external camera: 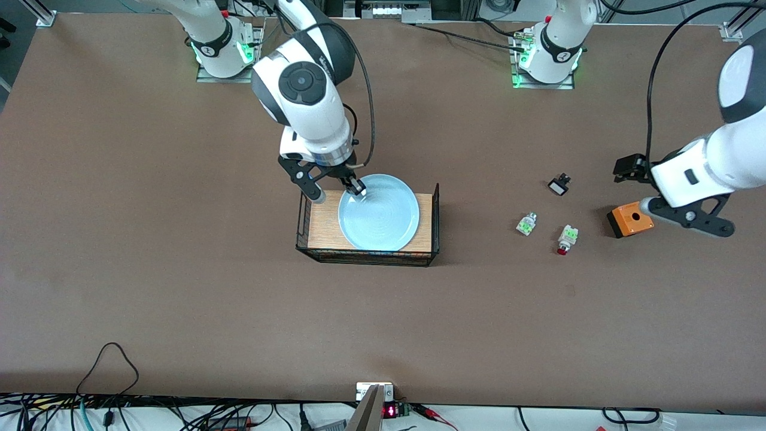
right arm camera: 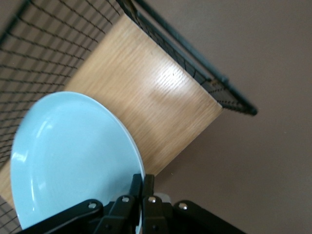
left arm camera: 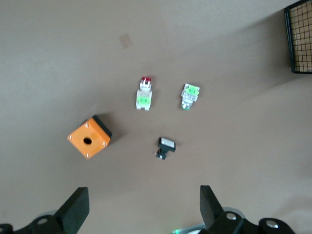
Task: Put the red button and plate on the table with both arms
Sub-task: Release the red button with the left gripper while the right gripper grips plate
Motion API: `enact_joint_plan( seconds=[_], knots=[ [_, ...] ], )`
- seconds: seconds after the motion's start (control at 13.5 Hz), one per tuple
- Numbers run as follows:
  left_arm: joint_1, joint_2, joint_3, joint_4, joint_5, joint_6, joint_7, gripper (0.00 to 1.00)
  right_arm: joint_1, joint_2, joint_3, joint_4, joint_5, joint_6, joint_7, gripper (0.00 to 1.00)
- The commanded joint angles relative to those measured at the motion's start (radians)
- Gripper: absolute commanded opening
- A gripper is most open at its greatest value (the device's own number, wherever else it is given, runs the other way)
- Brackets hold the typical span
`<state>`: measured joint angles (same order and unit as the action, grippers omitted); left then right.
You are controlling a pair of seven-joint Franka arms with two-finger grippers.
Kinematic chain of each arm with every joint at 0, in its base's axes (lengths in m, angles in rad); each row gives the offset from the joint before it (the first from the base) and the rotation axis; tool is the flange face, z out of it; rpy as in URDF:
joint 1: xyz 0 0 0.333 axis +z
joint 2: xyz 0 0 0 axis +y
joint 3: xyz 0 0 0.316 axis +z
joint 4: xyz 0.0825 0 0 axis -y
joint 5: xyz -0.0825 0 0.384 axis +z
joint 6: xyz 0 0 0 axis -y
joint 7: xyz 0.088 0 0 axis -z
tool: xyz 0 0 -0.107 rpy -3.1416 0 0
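The light blue plate (external camera: pixel 378 211) lies on the wood-topped wire basket (external camera: pixel 323 230) on the brown table (external camera: pixel 179 269). My right gripper (external camera: pixel 357 188) is shut on the plate's rim at the edge toward the robots' bases; the right wrist view shows the jaws (right arm camera: pixel 142 183) pinching the plate (right arm camera: pixel 73 161). The red button (external camera: pixel 564 239) lies on the table toward the left arm's end, and it also shows in the left wrist view (left arm camera: pixel 144 93). My left gripper (external camera: pixel 627 169) hangs open and empty above the table beside the orange box; its jaws (left arm camera: pixel 145 207) stand wide apart.
A green-white part (external camera: pixel 526 224) lies beside the red button. A small black part (external camera: pixel 559 184) lies farther from the front camera. An orange box with a hole (external camera: pixel 630 219) sits under the left arm. Cables run along the table's near edge.
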<state>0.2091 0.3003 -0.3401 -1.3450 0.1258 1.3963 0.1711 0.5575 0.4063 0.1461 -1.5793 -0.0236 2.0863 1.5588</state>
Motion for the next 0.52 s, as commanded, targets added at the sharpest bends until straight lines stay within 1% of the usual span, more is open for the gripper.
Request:
enact_joint_plan(
  seconds=[0.0,0.07,0.15,0.22,0.3,0.37,0.45],
  knots=[
    [-0.007,-0.073,0.004,-0.030,0.008,0.010,-0.164,1.00,-0.028,-0.090,-0.005,0.004,0.075,-0.066,-0.063,0.00],
    [-0.011,-0.131,0.030,-0.108,-0.038,0.086,-0.218,1.00,-0.037,-0.121,-0.005,0.004,0.094,-0.099,-0.094,0.00],
    [-0.049,-0.206,0.114,-0.222,-0.119,0.206,-0.228,1.00,-0.045,-0.151,-0.005,0.005,0.105,-0.135,-0.114,0.00],
    [-0.147,-0.257,0.230,-0.305,-0.141,0.267,-0.211,1.00,-0.053,-0.179,-0.006,0.007,0.120,-0.159,-0.124,0.00],
    [-0.246,-0.262,0.330,-0.344,-0.140,0.265,-0.187,1.00,-0.065,-0.205,-0.007,0.007,0.134,-0.182,-0.147,0.00],
    [-0.258,-0.265,0.346,-0.367,-0.138,0.276,-0.162,1.00,-0.074,-0.228,-0.008,0.007,0.136,-0.207,-0.181,0.00],
    [-0.257,-0.288,0.346,-0.384,-0.143,0.297,-0.151,1.00,-0.085,-0.250,-0.031,0.007,0.136,-0.245,-0.231,0.00]
  ],
)
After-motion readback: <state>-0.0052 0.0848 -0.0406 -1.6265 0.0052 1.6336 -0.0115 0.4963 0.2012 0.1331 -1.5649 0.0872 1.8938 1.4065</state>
